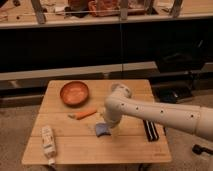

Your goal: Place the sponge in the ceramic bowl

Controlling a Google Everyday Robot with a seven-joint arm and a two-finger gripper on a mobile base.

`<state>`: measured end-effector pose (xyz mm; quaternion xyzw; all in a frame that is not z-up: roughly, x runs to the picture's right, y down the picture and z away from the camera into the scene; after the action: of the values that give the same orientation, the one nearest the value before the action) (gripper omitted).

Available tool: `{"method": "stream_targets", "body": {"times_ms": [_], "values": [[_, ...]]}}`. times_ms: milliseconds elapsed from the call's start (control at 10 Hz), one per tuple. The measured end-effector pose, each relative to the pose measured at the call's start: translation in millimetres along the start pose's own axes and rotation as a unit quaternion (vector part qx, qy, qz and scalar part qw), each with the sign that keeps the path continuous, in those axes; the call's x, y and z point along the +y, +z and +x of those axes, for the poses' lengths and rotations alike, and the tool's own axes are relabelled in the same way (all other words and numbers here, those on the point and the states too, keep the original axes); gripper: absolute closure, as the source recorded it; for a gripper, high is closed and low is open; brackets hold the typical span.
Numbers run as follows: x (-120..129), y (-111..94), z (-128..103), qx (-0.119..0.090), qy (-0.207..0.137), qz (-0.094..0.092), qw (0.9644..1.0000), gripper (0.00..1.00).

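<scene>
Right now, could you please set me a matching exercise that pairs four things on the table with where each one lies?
Things:
1. bowl
2. carrot
3. sponge
4. bottle

Places:
A. near-left corner of the table
B. right by the tool, around the table's middle
C. far-left part of the table
D. between the bowl and the sponge

Pairs: 1-C, 2-D, 3-B, 4-A
</scene>
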<state>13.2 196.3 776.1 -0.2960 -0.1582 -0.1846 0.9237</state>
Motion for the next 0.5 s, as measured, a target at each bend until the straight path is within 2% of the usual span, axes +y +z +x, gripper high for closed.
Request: {"method": "stream_targets", "body": {"times_ms": [500], "values": [[-3.9, 11.8, -3.7, -0.009, 0.0, 0.01, 0.9999, 0.2]]}}
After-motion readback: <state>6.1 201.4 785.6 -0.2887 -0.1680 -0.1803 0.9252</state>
